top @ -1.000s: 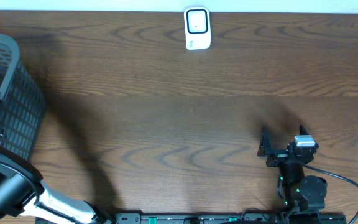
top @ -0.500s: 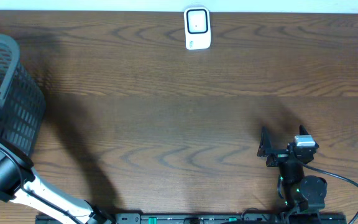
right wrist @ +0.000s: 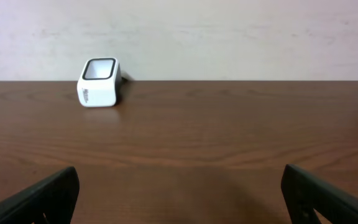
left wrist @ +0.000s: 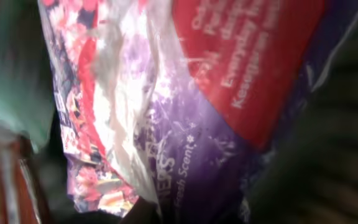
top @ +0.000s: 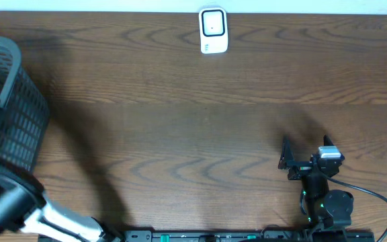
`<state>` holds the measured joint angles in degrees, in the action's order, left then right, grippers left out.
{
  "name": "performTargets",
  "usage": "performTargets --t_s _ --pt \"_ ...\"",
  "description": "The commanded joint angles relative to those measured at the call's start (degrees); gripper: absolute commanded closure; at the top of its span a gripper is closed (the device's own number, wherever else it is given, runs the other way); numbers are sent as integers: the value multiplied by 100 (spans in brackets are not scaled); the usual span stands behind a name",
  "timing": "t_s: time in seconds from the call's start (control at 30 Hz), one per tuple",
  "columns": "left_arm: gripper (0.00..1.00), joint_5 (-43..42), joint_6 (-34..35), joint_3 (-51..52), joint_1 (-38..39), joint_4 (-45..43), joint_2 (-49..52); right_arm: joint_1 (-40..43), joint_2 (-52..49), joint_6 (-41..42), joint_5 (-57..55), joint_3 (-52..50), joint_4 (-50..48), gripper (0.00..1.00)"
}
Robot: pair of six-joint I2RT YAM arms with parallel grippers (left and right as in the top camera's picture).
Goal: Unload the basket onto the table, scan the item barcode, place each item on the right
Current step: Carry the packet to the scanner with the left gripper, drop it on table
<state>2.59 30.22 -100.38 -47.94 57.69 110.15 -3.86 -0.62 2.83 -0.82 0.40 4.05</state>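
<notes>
I am reaching my left arm [top: 9, 205] down into the dark grey perforated plastic basket [top: 15, 101] that is standing at the left edge of the brown wood-grain counter [top: 180, 128], because that is where the item is lying. My left claw is clenching. Its tips are hidden from every view, so I am judging what it is gripping from my wrist view. There the purple and red crinkly plastic pouch [left wrist: 191, 130], with its floral print and white lettering, is filling nearly the whole frame and bunching up close to me. I am taking it that I am pinching a fold of that pouch, still down inside the basket. I am seeing no barcode on the face turned toward me.

The small white box-shaped scanner [top: 213, 30] is sitting at the far edge of the counter, well apart from the basket. Its dark window is tilting up and toward my side, so that a label can be passed in front of it.

My right claw [right wrist: 180, 180] is resting released and empty near the front edge, with its fingers spread wide and pointing at the scanner. I am keeping it clear of the path the pouch will need.

The film looks thin and slippery, so it may slide or sag as I am lifting it.
</notes>
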Motion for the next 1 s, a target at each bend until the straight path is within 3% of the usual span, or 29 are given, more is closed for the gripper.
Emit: performTargets --t_s 0.0,0.1,0.3,0.4,0.53,0.63,0.83,0.97 --pt "93 -1604 57 -385 13 -697 -1491 35 31 76 31 -9 24 1" --pt "93 -1902 173 -385 15 -1202 -2107 35 31 76 31 -11 24 1" --pt "93 -2013 1276 -385 179 -1368 -2835 35 31 76 31 -11 26 1" --pt "93 -2826 1263 -385 487 -1547 -2977 35 31 76 31 -9 26 1" --pt "93 -4450 686 -385 1425 -1897 -3021 35 31 76 31 -9 24 1" --pt "93 -4854 -24 -367 2594 -1781 -2973 35 31 76 31 -9 24 1" --pt "93 -4448 -2446 -170 5202 -505 -2509 35 31 76 31 -9 24 1" --pt "93 -2785 -2850 -101 6476 356 -1847 35 31 76 31 -11 26 1"
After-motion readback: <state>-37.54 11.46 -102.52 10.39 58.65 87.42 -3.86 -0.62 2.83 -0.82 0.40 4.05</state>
